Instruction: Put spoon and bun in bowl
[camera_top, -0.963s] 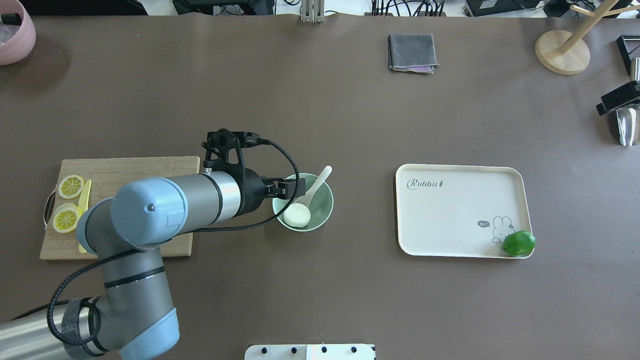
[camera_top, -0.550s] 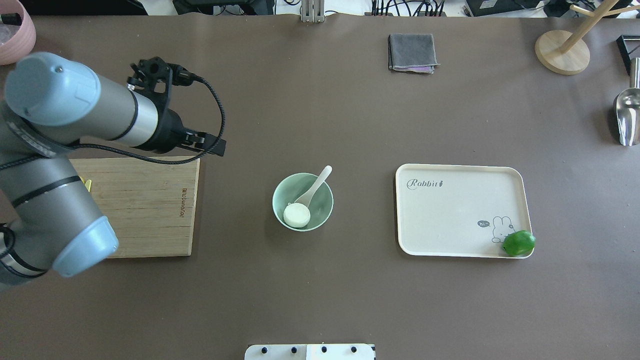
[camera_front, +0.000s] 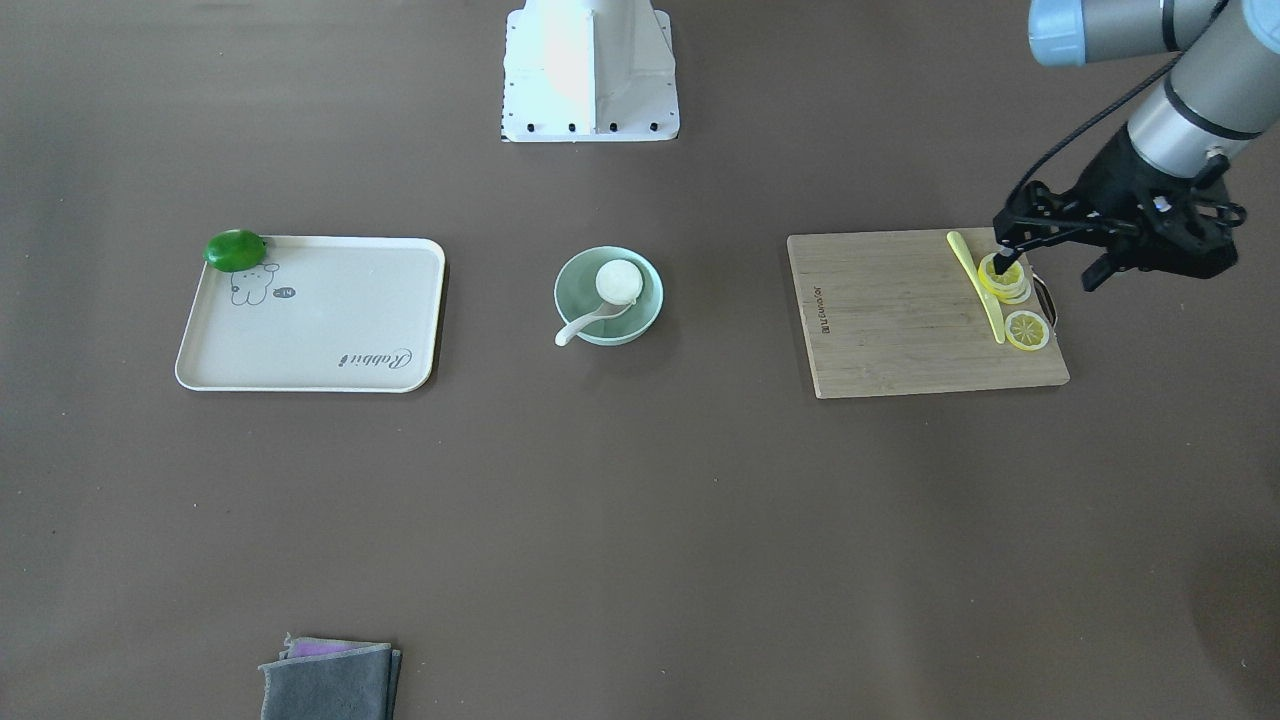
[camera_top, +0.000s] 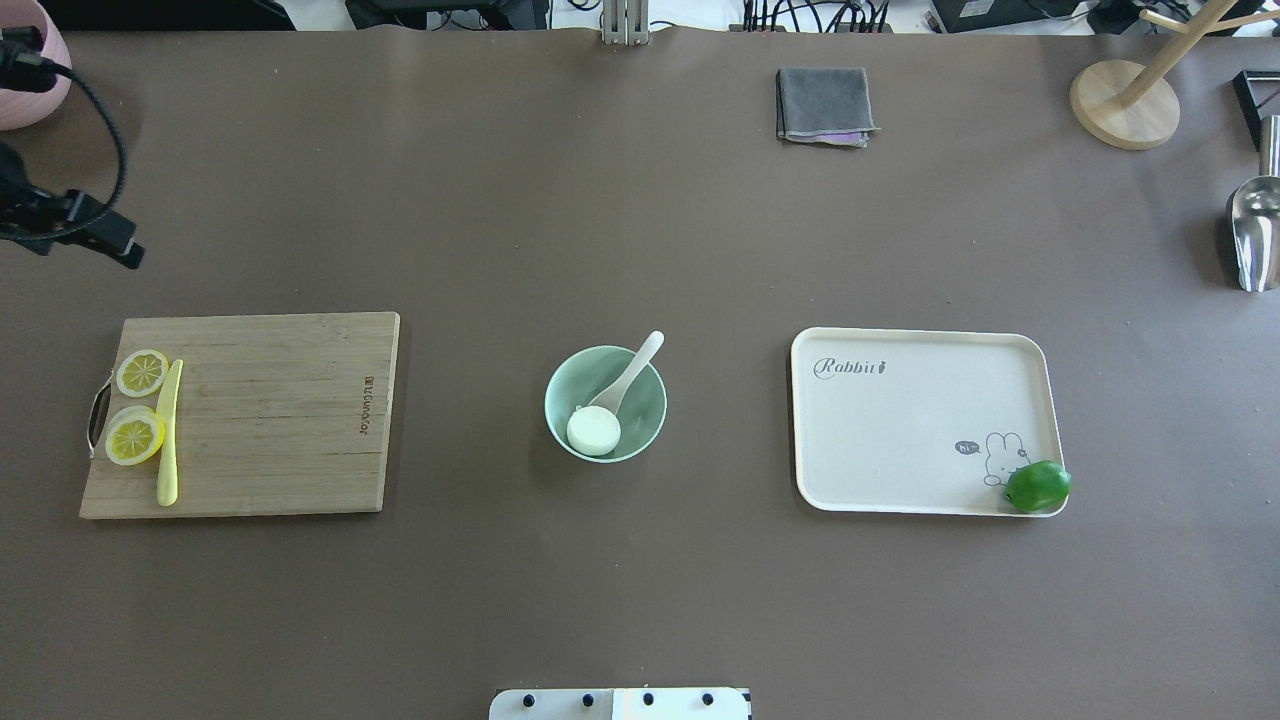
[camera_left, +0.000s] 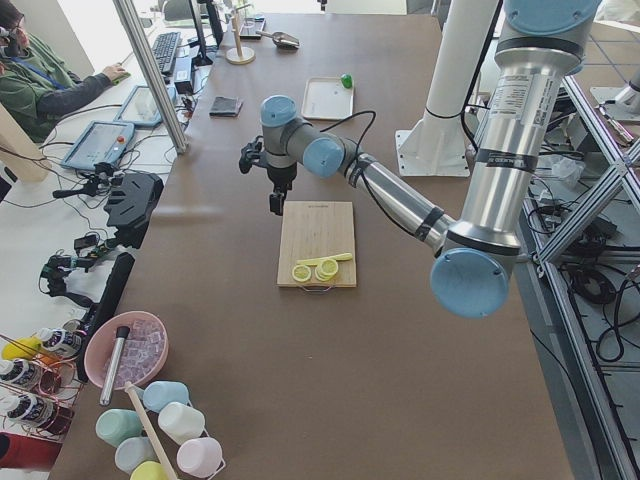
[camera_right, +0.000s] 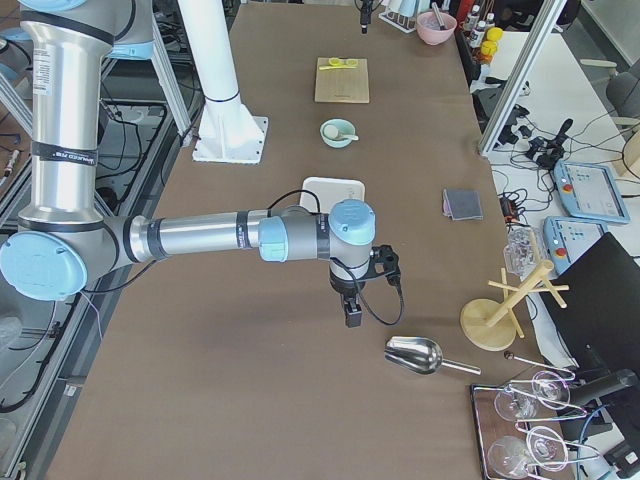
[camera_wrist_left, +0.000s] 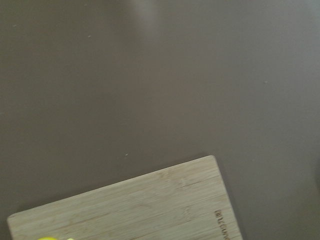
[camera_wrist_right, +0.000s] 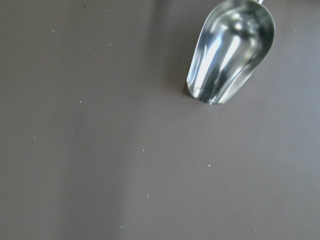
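Observation:
The mint-green bowl (camera_top: 650, 400) stands at the table's middle and also shows in the front view (camera_front: 650, 300). The white bun (camera_top: 594, 430) (camera_front: 618, 281) lies inside it. The white spoon (camera_top: 632, 375) (camera_front: 580, 327) has its scoop in the bowl and its handle over the rim. My left gripper (camera_top: 120, 245) (camera_front: 1045, 275) hangs empty at the far left, above the table beyond the cutting board, with its fingers apart. My right gripper (camera_right: 352, 315) shows only in the right side view, near a metal scoop; I cannot tell whether it is open or shut.
A wooden cutting board (camera_top: 270, 420) holds lemon slices (camera_top: 135, 436) and a yellow-green knife (camera_top: 168, 430). A cream tray (camera_top: 900, 430) carries a green lime (camera_top: 1037, 486). A grey cloth (camera_top: 824, 104), a wooden stand (camera_top: 1124, 104) and a metal scoop (camera_top: 1252, 235) sit at the far side.
My left arm has pulled back from over the bowl to the table's far left edge, uncovering the board. The right gripper has left the overhead view. Bun and spoon stay in the bowl.

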